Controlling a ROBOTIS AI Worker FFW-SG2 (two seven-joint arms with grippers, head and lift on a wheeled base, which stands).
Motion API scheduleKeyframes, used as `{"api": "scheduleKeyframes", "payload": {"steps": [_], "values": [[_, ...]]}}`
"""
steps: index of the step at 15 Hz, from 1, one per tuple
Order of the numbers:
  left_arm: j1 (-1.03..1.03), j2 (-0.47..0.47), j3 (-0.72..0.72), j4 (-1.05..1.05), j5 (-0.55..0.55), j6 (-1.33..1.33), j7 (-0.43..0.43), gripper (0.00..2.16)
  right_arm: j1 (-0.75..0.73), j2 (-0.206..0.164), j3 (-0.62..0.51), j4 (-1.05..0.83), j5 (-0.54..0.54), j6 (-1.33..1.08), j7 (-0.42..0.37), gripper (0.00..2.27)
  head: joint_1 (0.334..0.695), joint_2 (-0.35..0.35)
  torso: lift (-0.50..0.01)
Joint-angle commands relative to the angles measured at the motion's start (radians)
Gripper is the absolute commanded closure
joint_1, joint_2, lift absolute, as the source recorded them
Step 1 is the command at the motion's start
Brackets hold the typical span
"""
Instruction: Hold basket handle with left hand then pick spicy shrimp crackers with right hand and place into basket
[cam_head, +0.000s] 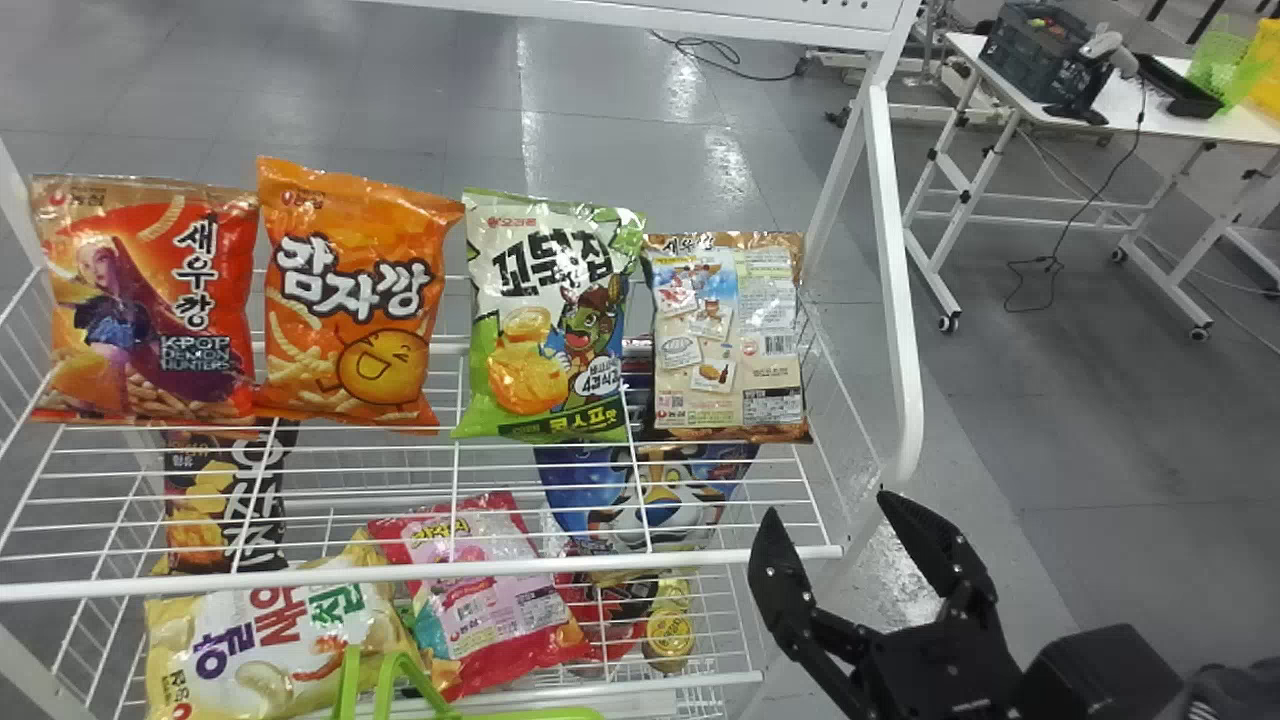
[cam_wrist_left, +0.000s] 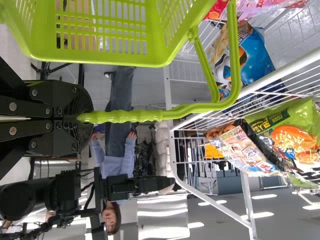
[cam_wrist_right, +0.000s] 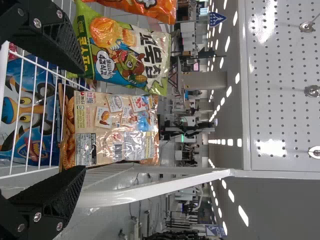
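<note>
On the top shelf (cam_head: 420, 573), in the head view, snack bags stand upright, long sides up and down. I'd guess the spicy crackers are the red bag (cam_head: 215, 270) at the robot's far left, past the orange bag (cam_head: 350, 300) and the green bag (cam_head: 545, 320), though the tan bag (cam_head: 728, 340), back turned, could be them. The right pincer (cam_head: 827, 505) gapes off the rack's right end, near the tan one and well apart from the red; reaching that means going leftward across the row. More bags lie on the shelf below

In the left wrist view, the left pincer (cam_wrist_left: 82, 118) is clamped round the handle (cam_wrist_left: 132, 116) of the green basket (cam_wrist_left: 110, 59); what's inside I can't tell

In the right wrist view, the tan bag stands ahead of the parted fingers (cam_wrist_right: 50, 200), apart from both
</note>
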Motion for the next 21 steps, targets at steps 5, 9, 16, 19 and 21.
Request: {"api": "scheduleKeyframes", "payload": {"steps": [5, 9, 16, 19, 21], "values": [[0.002, 0.0, 0.0, -0.002, -0.002, 0.001, 0.003, 1.9, 0.001, 0.0, 0.0, -0.002, 0.0, -0.003, 0.002, 0.14, 0.695, -0.203, -0.037], [0.002, 0.0, -0.002, 0.0, -0.002, 0.001, 0.001, 1.9, -0.001, 0.0, -0.001, -0.002, 0.0, 0.0, 0.002, 0.14, 0.695, -0.203, -0.037], [0.002, 0.006, -0.017, -0.002, -0.008, 0.001, 0.001, 1.9, -0.107, 0.032, 0.073, 0.0, 0.054, 0.126, -0.008, 0.14, 0.695, -0.179, -0.037], [0.002, 0.026, -0.023, -0.003, -0.005, 0.001, 0.003, 1.9, -0.208, 0.084, 0.125, 0.032, 0.109, 0.218, -0.026, 0.14, 0.695, -0.129, -0.037], [0.002, 0.035, -0.023, -0.002, -0.003, 0.001, 0.003, 1.9, -0.274, 0.113, 0.134, 0.07, 0.133, 0.273, -0.026, 0.14, 0.695, -0.106, -0.037]]}}
